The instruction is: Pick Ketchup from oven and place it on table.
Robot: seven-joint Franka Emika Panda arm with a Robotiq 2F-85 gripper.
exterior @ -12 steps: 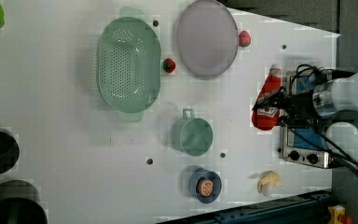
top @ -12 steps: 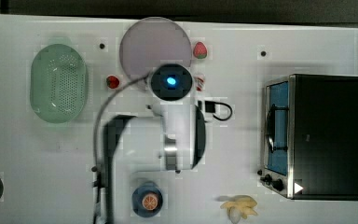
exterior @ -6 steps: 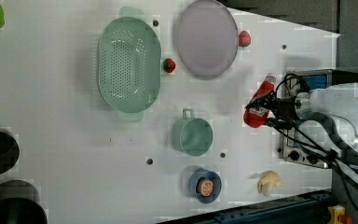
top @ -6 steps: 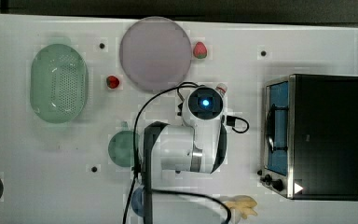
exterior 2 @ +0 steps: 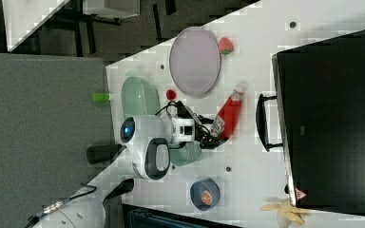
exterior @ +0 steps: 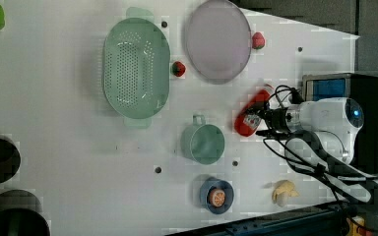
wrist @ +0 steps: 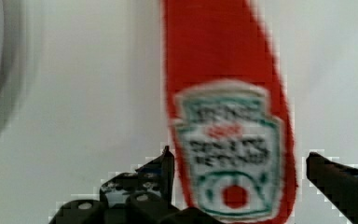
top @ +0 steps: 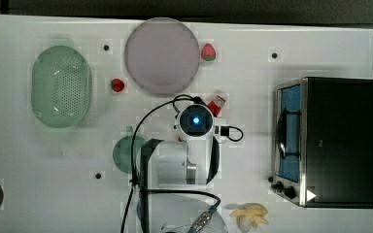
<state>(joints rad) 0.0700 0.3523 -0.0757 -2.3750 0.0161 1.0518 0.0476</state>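
The ketchup (wrist: 228, 140), a red bottle with a white shield label, rests on the white table (top: 252, 53) between the plate and the oven. It also shows in the left view (exterior: 249, 115) and the right view (exterior 2: 229, 114); in the top view its white-capped end (top: 217, 103) pokes out from under my wrist. My gripper (wrist: 237, 158) is open, one finger on each side of the bottle's body and a gap on one side. The black oven (top: 340, 141) stands at the top view's right, its blue glass door facing the arm.
A pale-pink plate (top: 161, 55), two strawberries (top: 118, 85) (top: 208, 52) and a green colander (top: 60, 86) lie beyond the bottle. A green cup (exterior: 203, 143), a blue bowl (exterior: 216, 195) and a banana (top: 248, 215) sit near the arm's base. Cables hang by the wrist.
The arm has carried the ketchup away from the oven, toward the left view's left and down to the table. The fingers have spread apart from the bottle.
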